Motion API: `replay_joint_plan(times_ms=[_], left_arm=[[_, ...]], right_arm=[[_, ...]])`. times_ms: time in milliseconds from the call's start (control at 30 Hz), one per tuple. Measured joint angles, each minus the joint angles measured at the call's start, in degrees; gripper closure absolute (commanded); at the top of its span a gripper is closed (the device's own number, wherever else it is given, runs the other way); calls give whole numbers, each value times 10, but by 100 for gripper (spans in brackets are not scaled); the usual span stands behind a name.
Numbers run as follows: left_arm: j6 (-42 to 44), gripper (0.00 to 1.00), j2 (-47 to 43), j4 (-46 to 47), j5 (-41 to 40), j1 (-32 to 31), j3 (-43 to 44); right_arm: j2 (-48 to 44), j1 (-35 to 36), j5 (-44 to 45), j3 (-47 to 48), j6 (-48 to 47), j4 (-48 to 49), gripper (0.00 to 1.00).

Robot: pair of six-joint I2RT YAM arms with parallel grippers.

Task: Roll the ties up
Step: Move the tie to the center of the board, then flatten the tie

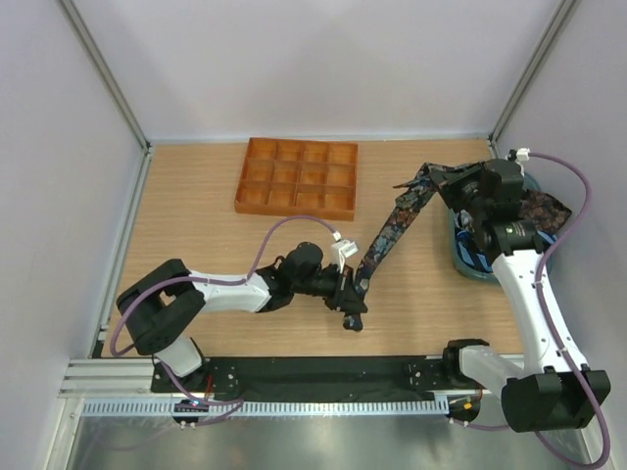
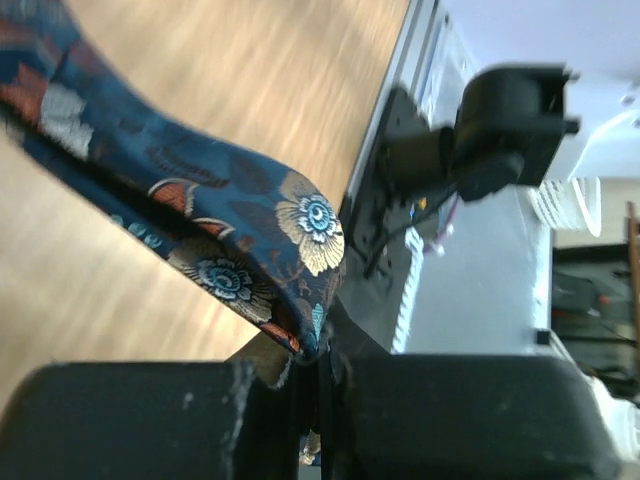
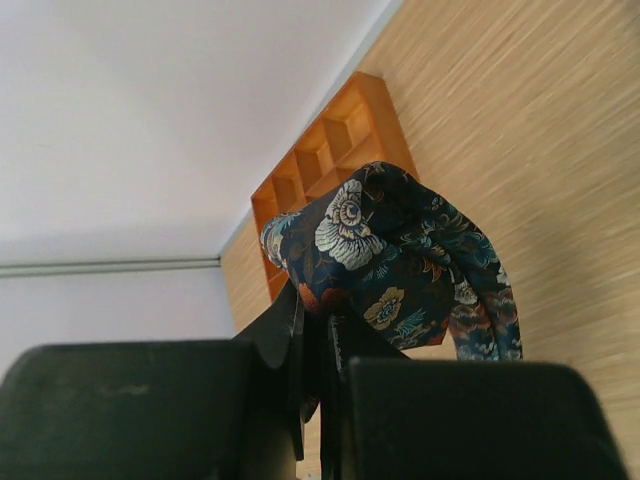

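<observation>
Wood-grain tabletop (image 1: 216, 245) lies beneath your floral tie (image 1: 390, 230), which stretches in a slanted line from near the middle toward the far right. Your left gripper (image 2: 318, 365) is clamped tight on its near end. Your right gripper (image 3: 315, 318) pinches a bunched fold at the far end. More ties (image 1: 544, 211) lie heaped by the right edge. An orange tray (image 1: 299, 176) sits well apart at the back.

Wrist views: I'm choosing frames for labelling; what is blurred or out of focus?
Left wrist: the light wooden tabletop is streaked with blur, the dark floral fabric tie fairly sharp. Right wrist: tabletop streaked likewise, tie crisp. Top external: sharp, evenly lit.
</observation>
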Motion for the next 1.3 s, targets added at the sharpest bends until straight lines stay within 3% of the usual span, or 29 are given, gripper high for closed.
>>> replay_joint_plan(times_ms=[100,167,200,233,267,433,600,733,833,1033,1133,1300], left_arm=[[-13,100,3,-37,33,0,-8],[-12,100,5,-60,43,0,-2],[-9,100,7,-79,46,0,8],[-6,100,9,-99,48,1,21],[-4,100,12,-114,50,1,33],[7,100,10,-158,57,3,83],[3,100,-23,-169,66,10,33],[-12,100,-42,-166,77,29,-32],[-19,100,-46,-168,77,37,-61],[-23,100,-57,-167,73,39,-76],[-24,100,-57,-166,68,40,-80],[-26,100,-74,-163,61,42,-101]], right_arm=[[18,0,30,-8,-17,23,99],[47,-1,50,0,-28,47,72],[71,-3,59,12,-32,60,27],[96,-7,64,24,-36,76,6],[127,-16,62,39,-44,97,1],[254,-64,44,127,-64,175,0],[260,-77,21,126,-80,195,1],[244,-65,-21,111,-127,180,26],[238,-41,-31,102,-172,136,27],[242,94,69,70,-257,25,25],[269,168,138,56,-292,-21,32],[345,179,228,55,-330,-69,38]])
